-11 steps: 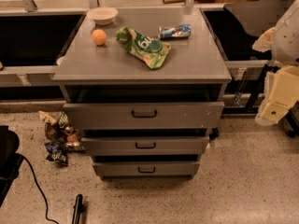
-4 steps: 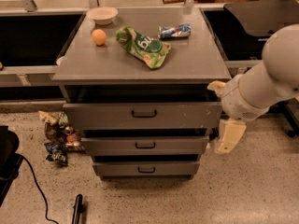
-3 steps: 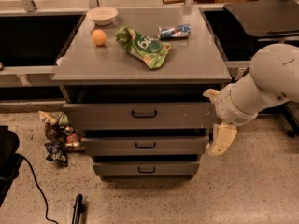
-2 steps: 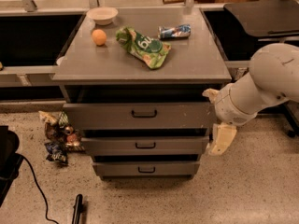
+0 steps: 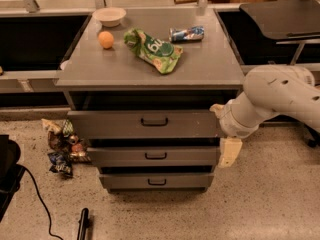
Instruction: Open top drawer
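The top drawer (image 5: 115, 125) is the widest of three grey drawers in the cabinet, with a small black bar handle (image 5: 154, 121) at its centre. Its front stands a little forward of the cabinet top, with a dark gap above it. My gripper (image 5: 223, 130) comes in from the right on a white arm (image 5: 280, 96). It sits at the right end of the top drawer's front, level with it and well right of the handle. Its cream parts show above and below the wrist.
On the cabinet top (image 5: 100, 66) lie an orange (image 5: 105, 39), a white bowl (image 5: 109, 16), a green chip bag (image 5: 152, 49) and a blue can (image 5: 186, 33). Two narrower drawers (image 5: 155, 156) sit below. Snack wrappers (image 5: 61, 146) and a black cable (image 5: 35, 194) lie on the floor at left.
My arm has swung in from the far right and lowered to the right end of the top drawer. It is still moving. The drawer has not visibly moved.
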`<state>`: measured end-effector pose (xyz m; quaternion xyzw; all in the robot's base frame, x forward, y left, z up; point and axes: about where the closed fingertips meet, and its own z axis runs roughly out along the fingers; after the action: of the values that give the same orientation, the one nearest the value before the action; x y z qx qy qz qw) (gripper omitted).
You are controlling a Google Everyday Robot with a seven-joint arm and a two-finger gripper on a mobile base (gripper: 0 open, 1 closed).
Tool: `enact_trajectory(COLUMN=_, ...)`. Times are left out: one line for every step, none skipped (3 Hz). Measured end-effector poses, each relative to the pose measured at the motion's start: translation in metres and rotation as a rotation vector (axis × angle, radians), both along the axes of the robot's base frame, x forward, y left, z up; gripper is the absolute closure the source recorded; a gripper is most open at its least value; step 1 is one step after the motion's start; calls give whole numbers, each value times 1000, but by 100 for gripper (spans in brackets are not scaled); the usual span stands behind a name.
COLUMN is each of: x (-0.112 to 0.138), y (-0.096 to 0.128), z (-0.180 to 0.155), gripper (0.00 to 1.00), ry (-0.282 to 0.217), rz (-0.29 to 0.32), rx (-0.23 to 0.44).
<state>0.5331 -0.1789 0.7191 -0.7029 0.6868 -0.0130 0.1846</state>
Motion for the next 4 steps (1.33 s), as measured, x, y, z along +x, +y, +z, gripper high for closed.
enact_trajectory(x=26, y=-7, z=-34, gripper=0, ry=-7, rz=6, rx=-9)
enact_trajectory(x=52, y=-8, z=-48, gripper=0, ry=-44, rz=16, rx=-9)
enact_trajectory(x=74, y=-5, z=-51, gripper=0, ry=-82, rz=27, rx=-4)
enact_trajectory(x=90, y=0, z=-63, gripper=0, ry=-70, rz=47, rx=6)
